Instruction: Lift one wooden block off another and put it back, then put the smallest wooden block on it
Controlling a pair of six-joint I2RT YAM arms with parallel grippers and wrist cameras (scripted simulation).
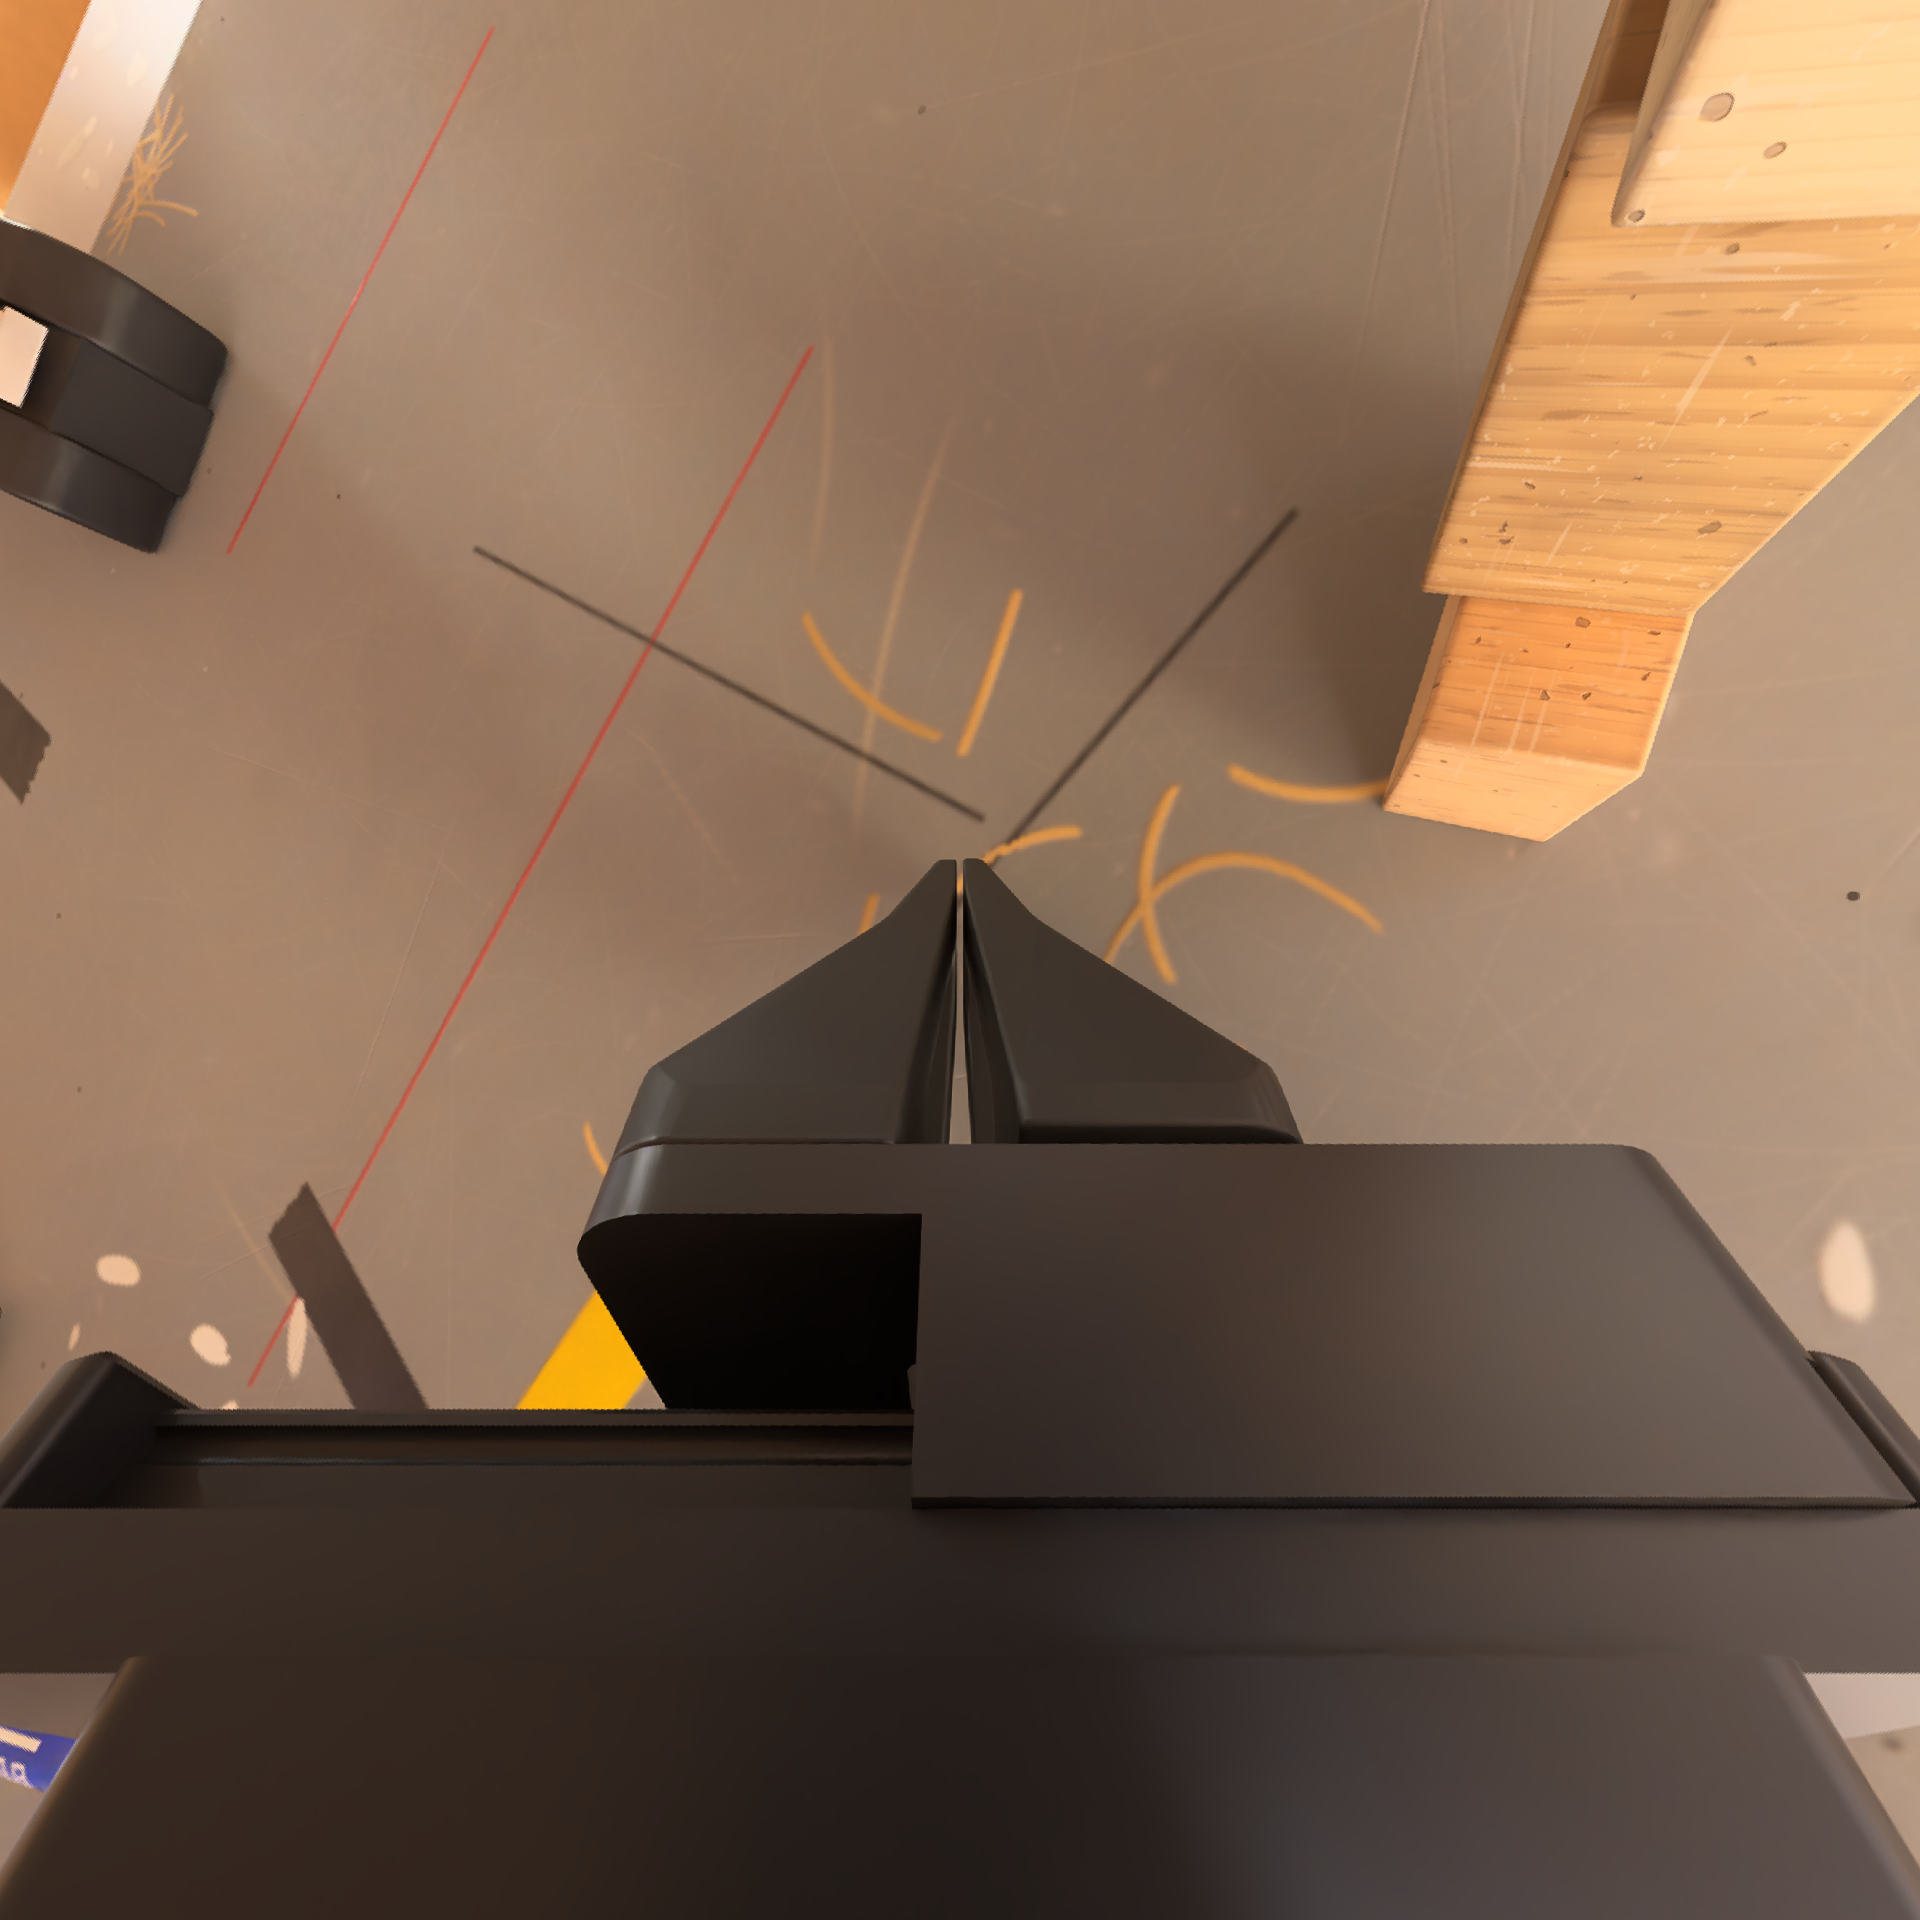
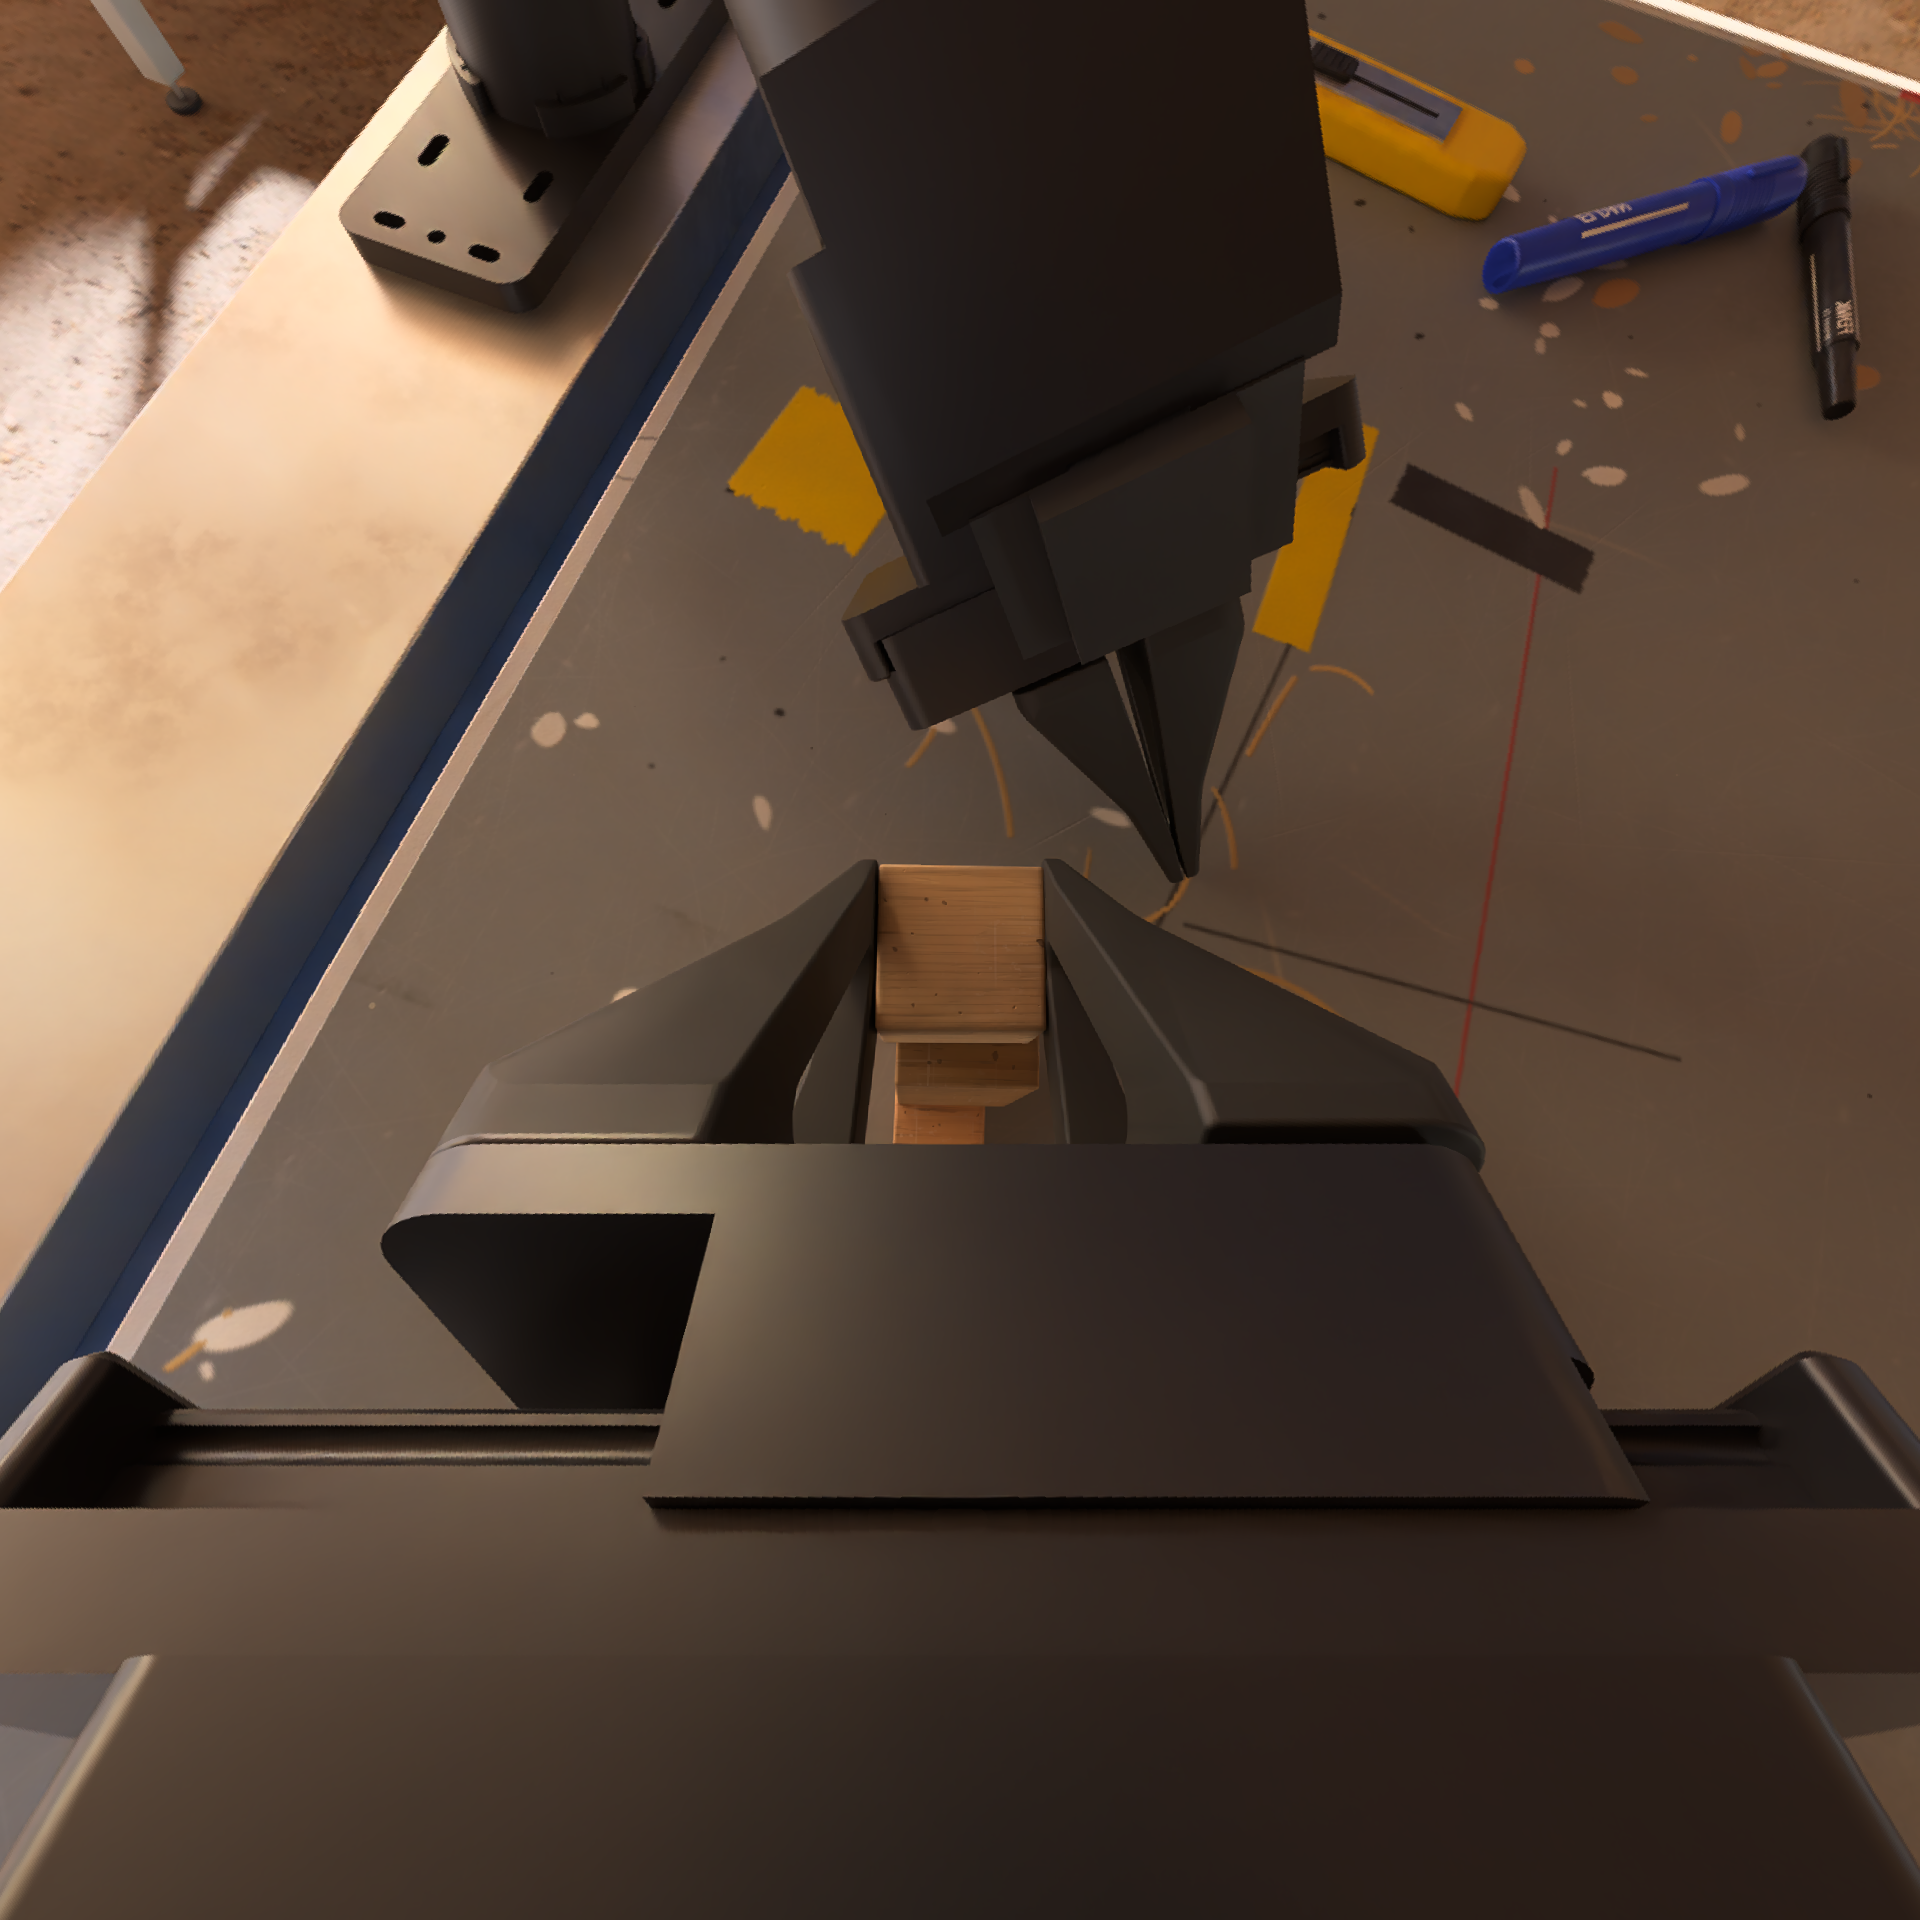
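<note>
Right pincer sitting clamped on top block, fingers flanking its sides; stack directly beneath, stepping down. Left pincer hanging shut, empty; stack lying off to its right, long axis running away.

Three stacked wooden blocks, two claws, two markers, one yellow utility knife.

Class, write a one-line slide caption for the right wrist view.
Right hand grips the top wooden block of a stack, while the left hand hangs shut just beyond.
</note>
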